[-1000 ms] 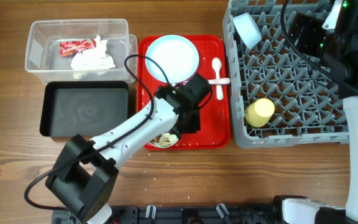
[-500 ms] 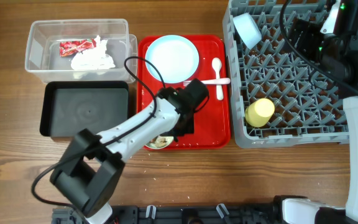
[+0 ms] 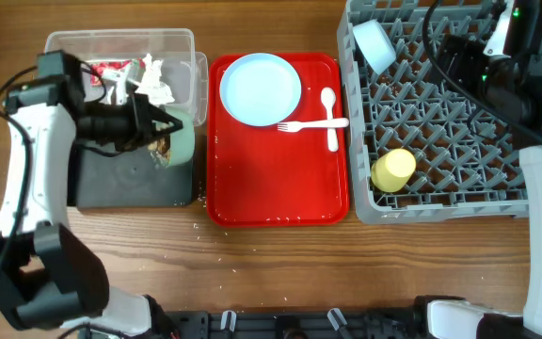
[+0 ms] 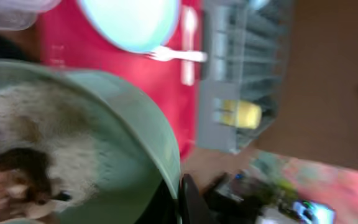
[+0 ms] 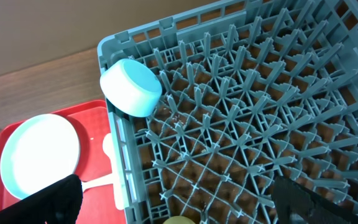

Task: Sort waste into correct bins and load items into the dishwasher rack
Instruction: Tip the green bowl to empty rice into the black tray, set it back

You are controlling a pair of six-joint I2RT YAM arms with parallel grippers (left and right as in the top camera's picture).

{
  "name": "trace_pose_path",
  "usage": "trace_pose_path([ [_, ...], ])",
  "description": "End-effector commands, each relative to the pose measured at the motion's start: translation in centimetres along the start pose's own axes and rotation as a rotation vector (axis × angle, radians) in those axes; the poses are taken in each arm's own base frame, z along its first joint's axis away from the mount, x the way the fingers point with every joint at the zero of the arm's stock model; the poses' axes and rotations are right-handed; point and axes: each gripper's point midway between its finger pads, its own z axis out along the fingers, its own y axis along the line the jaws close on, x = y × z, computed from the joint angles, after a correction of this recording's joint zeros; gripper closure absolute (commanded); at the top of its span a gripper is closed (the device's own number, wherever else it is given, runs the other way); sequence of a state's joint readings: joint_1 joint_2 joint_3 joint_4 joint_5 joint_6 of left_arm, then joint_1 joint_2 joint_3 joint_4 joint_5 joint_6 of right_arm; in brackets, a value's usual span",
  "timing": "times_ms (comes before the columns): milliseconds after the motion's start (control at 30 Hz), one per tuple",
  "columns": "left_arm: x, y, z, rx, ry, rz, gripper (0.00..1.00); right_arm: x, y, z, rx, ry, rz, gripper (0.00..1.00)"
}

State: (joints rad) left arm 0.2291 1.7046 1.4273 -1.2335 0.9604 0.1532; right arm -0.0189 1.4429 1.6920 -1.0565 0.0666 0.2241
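Note:
My left gripper (image 3: 163, 127) is shut on the rim of a green bowl (image 3: 183, 141) and holds it tilted on its side over the black bin (image 3: 130, 184). In the left wrist view the bowl (image 4: 123, 143) holds food scraps (image 4: 30, 168), and my finger (image 4: 180, 199) pinches its rim. A light blue plate (image 3: 262, 88), a white fork (image 3: 294, 125) and a white spoon (image 3: 329, 108) lie on the red tray (image 3: 280, 179). My right gripper (image 5: 179, 199) is open and empty above the grey dishwasher rack (image 3: 440, 160).
The rack holds a yellow cup (image 3: 393, 169) and a pale blue bowl (image 3: 374, 42), which also shows in the right wrist view (image 5: 131, 87). A clear bin (image 3: 64, 47) with wrappers and paper stands behind the black bin. Crumbs lie on the table by the tray's left edge.
My left arm has lifted the green bowl off the red tray, carried it left and tipped it over the black bin. The right arm has not moved.

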Motion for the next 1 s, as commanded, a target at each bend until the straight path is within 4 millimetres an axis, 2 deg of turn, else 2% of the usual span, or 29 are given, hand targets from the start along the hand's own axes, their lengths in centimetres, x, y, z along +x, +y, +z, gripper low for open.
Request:
trace_pose_path([
  [0, -1.0, 0.1, -1.0, 0.223, -0.039, 0.018, 0.96, 0.4, 0.2, 0.2, -0.011, 0.02, 0.013, 0.01],
  [233, -2.6, 4.6, -2.9, 0.335, -0.118, -0.158, 0.96, 0.7, 0.1, 0.3, -0.008, 0.032, 0.012, 0.01],
  [333, -2.7, 5.5, -2.9, 0.426, -0.147, -0.244, 0.96, 0.8, 0.1, 0.2, -0.007, 0.038, 0.013, 0.01],
  [400, -2.8, 4.7, -3.6, 0.532, -0.176, -0.337, 0.96, 0.9, 0.0, 0.2, -0.005, 0.042, 0.01, 0.01],
  [533, -2.9, 3.4, -5.4, 0.634, -0.194, -0.512, 0.96, 1.1, 0.0, 0.2, -0.004, 0.05, 0.01, 0.01],
  [733, -2.8, 3.4, -5.6, 0.635, -0.197, -0.524, 0.96, 1.1, 0.0, 0.2, -0.004, 0.05, 0.009, 0.01],
  [800, -2.4, 2.3, -5.5, 0.626, -0.194, -0.47, 0.96, 1.1, 0.0, 0.2, -0.004, 0.05, 0.01, 0.01],
  [900, -0.8, -1.5, -4.8, 0.559, -0.148, -0.26, 0.96, 1.0, 0.0, 0.2, -0.005, 0.046, 0.011, 0.01],
  [967, 0.6, -3.5, -3.5, 0.498, -0.076, -0.138, 0.96, 1.0, 0.0, 0.2, -0.005, 0.045, 0.011, 0.01],
])
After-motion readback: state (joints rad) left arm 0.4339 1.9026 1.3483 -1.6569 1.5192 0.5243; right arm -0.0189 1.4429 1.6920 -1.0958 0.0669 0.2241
